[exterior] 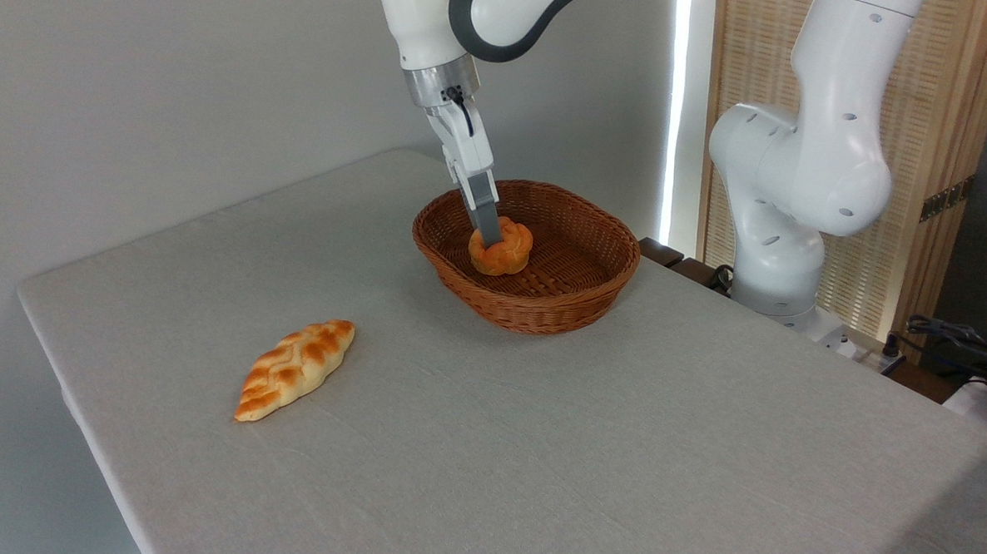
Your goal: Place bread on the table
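the gripper point(490, 237) reaches down into the wicker basket point(580, 293), its fingers pinched on the bread point(501, 246), which seems to hang just clear of the basket floor. a braided loaf point(294, 368) lies well apart on the table point(536, 445).

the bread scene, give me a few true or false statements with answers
1. The round bun is inside the wicker basket. True.
2. The gripper is over the braided loaf. False: it is at the bun in the basket.
3. The braided loaf lies on the table, left of the basket. True.
4. The basket holds two buns. False: only one shows.
5. The basket is tipped on its side. False: it sits upright.
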Action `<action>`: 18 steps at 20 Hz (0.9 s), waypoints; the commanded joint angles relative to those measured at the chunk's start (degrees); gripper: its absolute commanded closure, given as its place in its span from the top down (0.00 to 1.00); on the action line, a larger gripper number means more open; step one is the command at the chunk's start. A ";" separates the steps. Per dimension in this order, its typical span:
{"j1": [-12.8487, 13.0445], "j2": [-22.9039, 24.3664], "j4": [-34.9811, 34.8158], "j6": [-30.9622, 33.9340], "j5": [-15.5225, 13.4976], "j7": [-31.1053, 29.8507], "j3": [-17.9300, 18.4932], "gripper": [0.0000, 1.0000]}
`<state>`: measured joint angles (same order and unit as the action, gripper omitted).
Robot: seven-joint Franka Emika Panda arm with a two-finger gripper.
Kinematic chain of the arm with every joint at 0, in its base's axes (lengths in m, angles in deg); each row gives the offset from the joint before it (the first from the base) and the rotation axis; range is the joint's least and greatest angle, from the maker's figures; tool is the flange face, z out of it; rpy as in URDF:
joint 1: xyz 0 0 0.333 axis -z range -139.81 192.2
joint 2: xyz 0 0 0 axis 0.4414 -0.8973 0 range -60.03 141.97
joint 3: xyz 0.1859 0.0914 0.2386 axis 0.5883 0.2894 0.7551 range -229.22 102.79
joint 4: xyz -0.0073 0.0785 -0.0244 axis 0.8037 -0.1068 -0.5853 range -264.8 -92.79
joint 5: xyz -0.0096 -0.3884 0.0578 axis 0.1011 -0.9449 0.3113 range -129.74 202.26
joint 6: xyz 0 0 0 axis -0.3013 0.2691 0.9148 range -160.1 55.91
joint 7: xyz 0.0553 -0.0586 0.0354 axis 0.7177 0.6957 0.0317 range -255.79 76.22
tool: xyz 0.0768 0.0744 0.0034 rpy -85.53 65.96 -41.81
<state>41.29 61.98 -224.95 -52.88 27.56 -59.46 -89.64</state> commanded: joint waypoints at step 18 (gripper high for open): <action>-0.07 -0.45 0.54 -0.49 0.09 0.43 0.41 0.16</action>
<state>41.29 61.98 -224.94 -52.88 27.56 -59.46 -89.64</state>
